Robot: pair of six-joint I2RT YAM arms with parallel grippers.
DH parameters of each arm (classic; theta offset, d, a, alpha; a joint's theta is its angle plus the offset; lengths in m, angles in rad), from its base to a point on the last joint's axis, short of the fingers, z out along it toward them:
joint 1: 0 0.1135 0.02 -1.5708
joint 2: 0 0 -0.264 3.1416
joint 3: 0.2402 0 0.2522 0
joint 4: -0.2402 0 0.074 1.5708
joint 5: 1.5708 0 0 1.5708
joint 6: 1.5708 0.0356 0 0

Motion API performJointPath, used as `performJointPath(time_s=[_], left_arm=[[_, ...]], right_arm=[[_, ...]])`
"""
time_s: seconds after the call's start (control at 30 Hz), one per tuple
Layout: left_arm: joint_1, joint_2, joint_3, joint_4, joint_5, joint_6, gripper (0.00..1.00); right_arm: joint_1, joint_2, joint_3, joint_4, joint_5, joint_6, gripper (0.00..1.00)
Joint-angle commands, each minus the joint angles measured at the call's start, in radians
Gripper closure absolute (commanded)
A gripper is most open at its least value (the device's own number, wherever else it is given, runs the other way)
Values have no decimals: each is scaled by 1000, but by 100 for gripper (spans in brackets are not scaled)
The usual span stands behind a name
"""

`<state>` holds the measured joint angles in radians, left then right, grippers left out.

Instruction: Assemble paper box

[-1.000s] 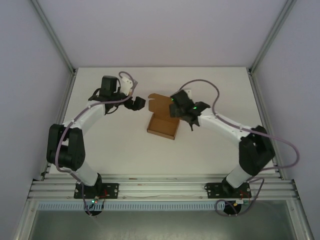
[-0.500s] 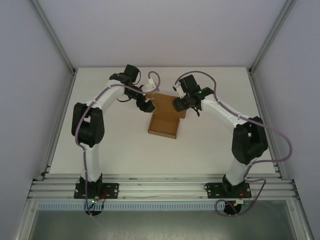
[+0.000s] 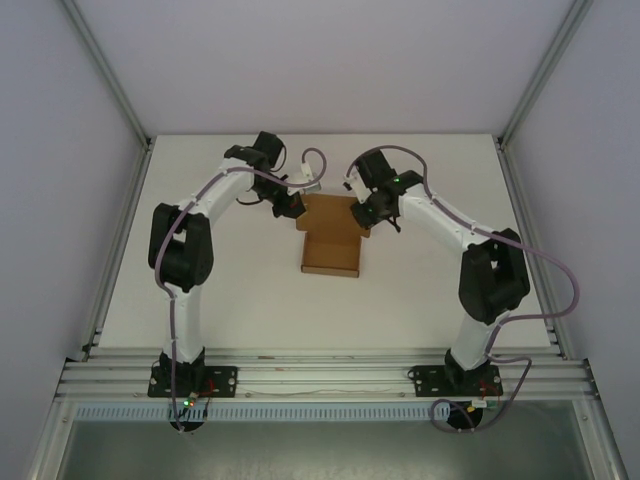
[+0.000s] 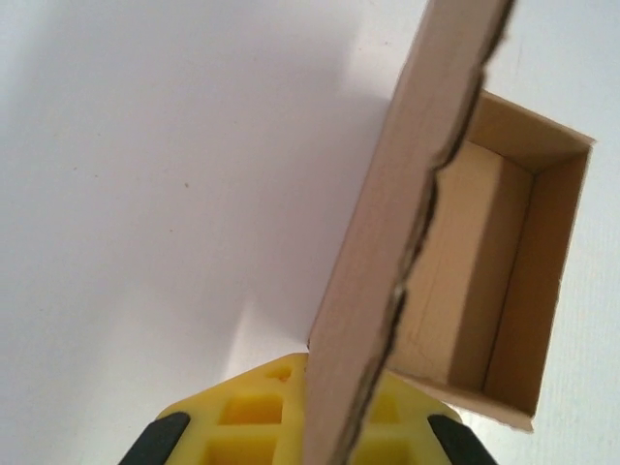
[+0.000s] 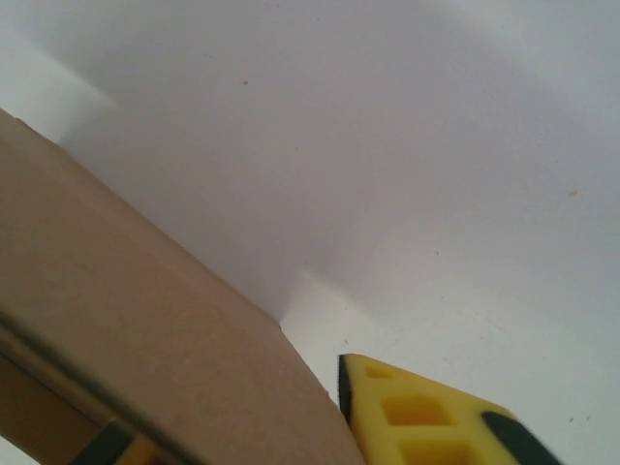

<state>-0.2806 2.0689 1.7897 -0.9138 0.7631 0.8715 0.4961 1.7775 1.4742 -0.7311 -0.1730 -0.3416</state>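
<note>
From above, the box [image 3: 330, 257] lies near the middle of the white table [image 3: 220, 280], between the two arms. Its open tray is on the near side, and the lid flap [image 3: 330, 212] rises from the far edge. The left gripper [image 3: 293, 206] is at the flap's left end and the right gripper [image 3: 362, 213] is at its right end. Both are touching the cardboard. From this height the fingers are too small to judge.

The left wrist camera sees the lid flap [image 4: 407, 194] edge-on. It is a thin brown strip with a ragged cut edge, running from the top of the picture down into the left gripper [image 4: 325, 436]. The yellow fingers [image 4: 242, 417] are pressed in on both faces of the flap and clamp it. To the right is the box [image 4: 504, 252], its brown inside open and bare, standing on the table [image 4: 145, 194].

In the right wrist view, the lid flap [image 5: 145, 320] slants across the lower left, its broad face towards the camera. One yellow finger [image 5: 426, 417] of the right gripper [image 5: 242, 431] lies against the flap's right side. A sliver of the other finger shows under the flap at the bottom left. The fingers stand close on either side of the cardboard, but I cannot tell whether they are pinching it. The table [image 5: 387, 145] is behind.
</note>
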Motion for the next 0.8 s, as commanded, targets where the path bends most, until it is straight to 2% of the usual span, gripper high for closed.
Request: performJointPath(time_s=[0.0,0.13,0.27,0.37,0.47,0.53,0.63,0.77], left_arm=[[-19,-53,-34,66,-96,-89,100],[-46,-102,-91,222,-229,-253,100],[-63,-150,-152,415,-363,-493,100],[-69,-155,-170,511,-391,-710,100],[-78,-149,-179,578,-430,-911,100],[-92,-138,-189,618,-462,-1000,100],[-111,-111,-185,671,-511,-1105,100],[-135,-71,-139,673,-572,-1223,100]], right_arm=[[-7,20,45,-57,52,1,85],[-8,16,60,-36,91,56,91],[-7,16,91,23,190,201,92],[-5,23,111,67,256,355,93],[-1,24,95,155,267,493,92],[4,27,77,210,293,596,92],[7,39,37,314,252,710,93],[18,94,65,330,294,758,96]])
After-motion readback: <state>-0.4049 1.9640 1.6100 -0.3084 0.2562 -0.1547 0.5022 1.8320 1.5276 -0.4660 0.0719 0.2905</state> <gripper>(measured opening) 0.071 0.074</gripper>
